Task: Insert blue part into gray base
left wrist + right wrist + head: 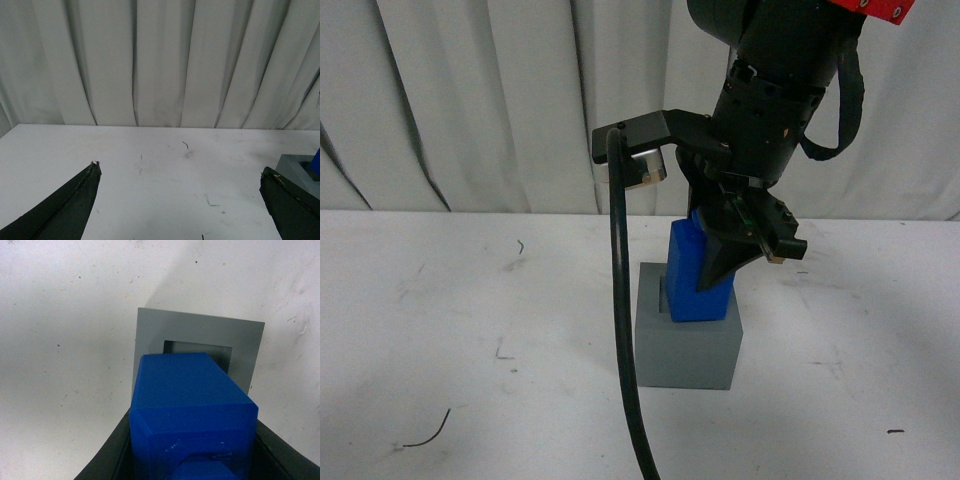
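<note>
The gray base [685,350] stands on the white table [470,330] near the middle. My right gripper [708,285] is shut on the blue part [692,270] and holds it slightly tilted, its lower end at the recess in the base's top. In the right wrist view the blue part [190,400] fills the space between the fingers [107,460] of the right gripper [194,440] and covers part of the recess [197,346] in the gray base [150,335]. My left gripper [180,170] is open and empty, well away from the base [295,167].
A black cable [620,330] hangs from the right arm down in front of the base's left side. A pale curtain [470,100] closes off the table's far edge. Small dark marks [425,435] lie on the table at front left.
</note>
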